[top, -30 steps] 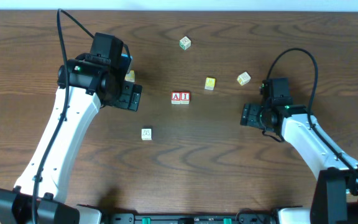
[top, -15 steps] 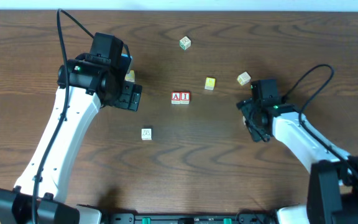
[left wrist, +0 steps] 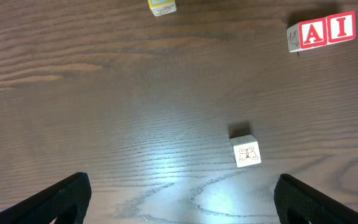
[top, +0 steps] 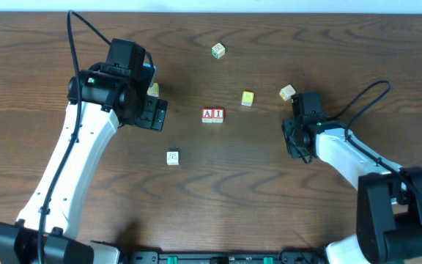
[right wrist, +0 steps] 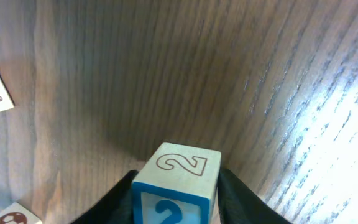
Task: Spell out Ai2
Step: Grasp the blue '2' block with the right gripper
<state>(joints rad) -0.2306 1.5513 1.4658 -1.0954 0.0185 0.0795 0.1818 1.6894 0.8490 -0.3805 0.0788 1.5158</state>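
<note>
The red-bordered "A" cube (top: 208, 114) and the red "I" cube (top: 217, 114) sit side by side at mid-table, touching; the left wrist view has the "A" cube (left wrist: 314, 31) and "I" cube (left wrist: 342, 27) at its top right. A blue "2" cube (right wrist: 176, 180) sits between the fingers of my right gripper (right wrist: 176, 194), which is shut on it just above the wood. From overhead, the right gripper (top: 297, 139) hides that cube, to the right of the "AI" pair. My left gripper (top: 152, 114) stands open and empty, left of the pair.
A pale cube (top: 172, 158) lies ahead of the left gripper. A yellow cube (top: 247, 97) and a pale cube (top: 287, 92) lie near the right gripper. A cube with green marks (top: 218, 50) sits at the back. Another yellow cube (top: 153, 89) lies by the left arm.
My right arm moved down and slightly left and turned, and its jaws closed on the "2" cube. The left arm and the "A" and "I" cubes stayed put.
</note>
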